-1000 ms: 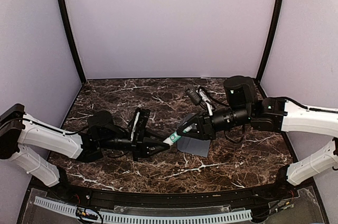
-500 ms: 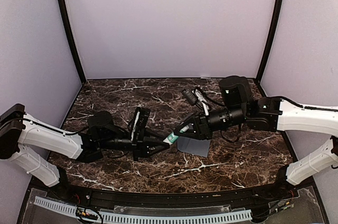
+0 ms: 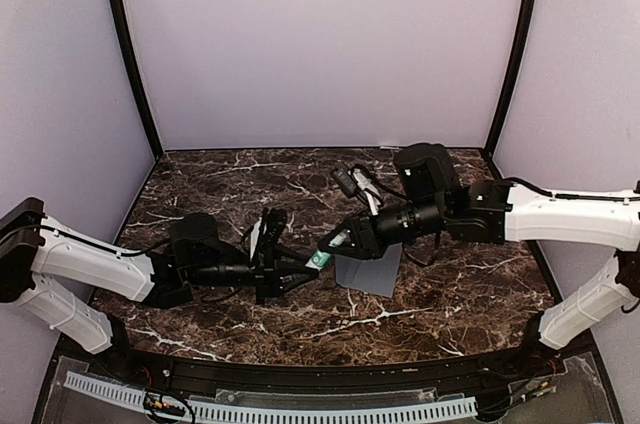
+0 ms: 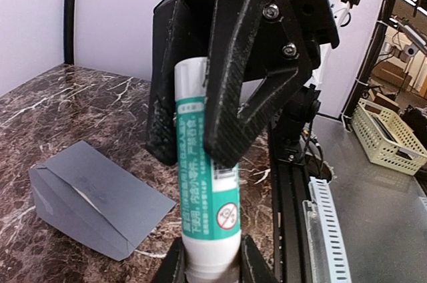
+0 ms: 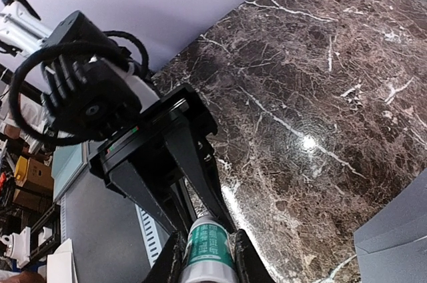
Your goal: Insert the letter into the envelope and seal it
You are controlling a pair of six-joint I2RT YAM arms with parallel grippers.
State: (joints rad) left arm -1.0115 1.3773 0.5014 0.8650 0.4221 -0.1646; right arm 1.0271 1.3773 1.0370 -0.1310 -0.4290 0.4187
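A green and white glue stick [image 3: 321, 260] hangs well above the table between both arms. My left gripper [image 3: 306, 269] is shut on its white end [image 4: 208, 256]. My right gripper [image 3: 336, 244] is shut on the other end, which the right wrist view shows between the jaws [image 5: 208, 251]. The grey envelope [image 3: 368, 272] lies flat on the marble under the right wrist, also seen as a slate-grey rectangle [image 4: 93, 196] in the left wrist view and at a corner [image 5: 400, 236] in the right wrist view. The letter is hidden.
The dark marble table [image 3: 250, 184] stretches to the back wall. A slotted white rail [image 3: 300, 409] and black frame run along the near edge. Beyond the table, a cream basket [image 4: 390, 137] sits on a grey floor.
The right arm has reached slightly further left and down, its wrist still over the envelope. The glue stick and left gripper shifted only slightly left. Both grips are unchanged.
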